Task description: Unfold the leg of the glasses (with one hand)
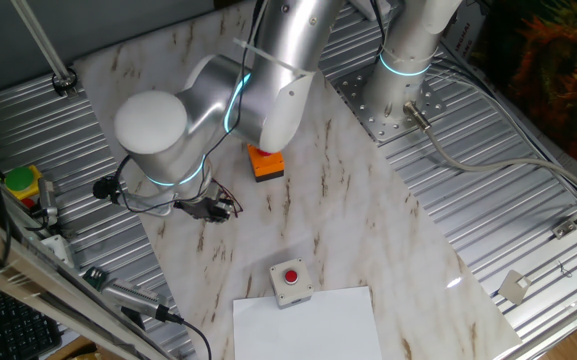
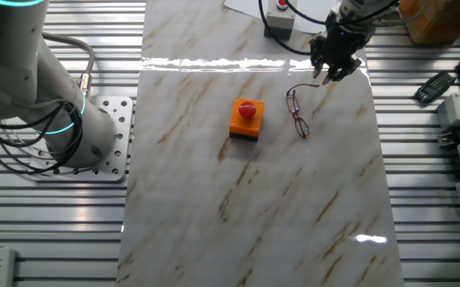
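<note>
Bare marble counter (image 2: 253,207) fronts you; glasses (image 2: 297,113) lie lengthwise just below your tool (image 2: 333,73), fingers apart, holding nothing.

Bright, even overhead light washes the marble tabletop (image 2: 253,199), w/ a white glare band across its far end and a small hot spot near its front right corner in the other fixed view. Shadows stay soft and short, e.g. under the orange box (image 2: 246,119). Both views are fairly sharp at the tabletop; the silver arm (image 1: 208,100) above it glints w/ slightly blown highlights.
</note>
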